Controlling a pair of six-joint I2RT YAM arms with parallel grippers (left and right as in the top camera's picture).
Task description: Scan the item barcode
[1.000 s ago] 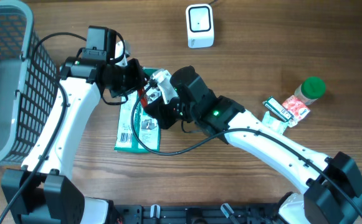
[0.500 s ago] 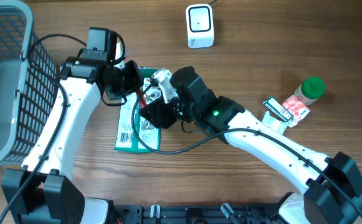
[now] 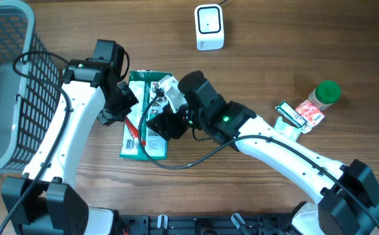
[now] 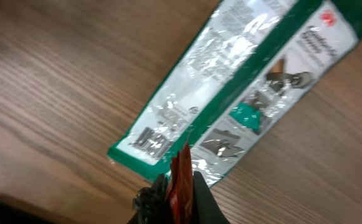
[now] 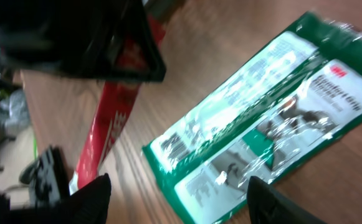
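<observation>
A thin red packet [image 3: 132, 128] hangs edge-on between my left gripper's [image 3: 119, 112] shut jaws, well above the table. In the left wrist view the red packet [image 4: 182, 180] is pinched at the gripper [image 4: 181, 200], over the barcode end of a green-and-white packet [image 4: 243, 81] lying flat. My right gripper [image 3: 158, 117] hovers open over that green packet [image 3: 145, 117], holding nothing. In its wrist view the gripper [image 5: 181, 202] stands wide, with the green packet [image 5: 261, 118] below it and the red packet [image 5: 109, 130] to the left. The white scanner [image 3: 209, 26] stands at the far edge.
A grey mesh basket [image 3: 6, 85] fills the left side. At the right are a green-lidded jar [image 3: 325, 93] and small packets [image 3: 299, 115]. Both arms crowd over the green packet at the table's middle left.
My right gripper has opened and let go of the red packet. The left gripper shut on the packet and carried it down and to the left.
</observation>
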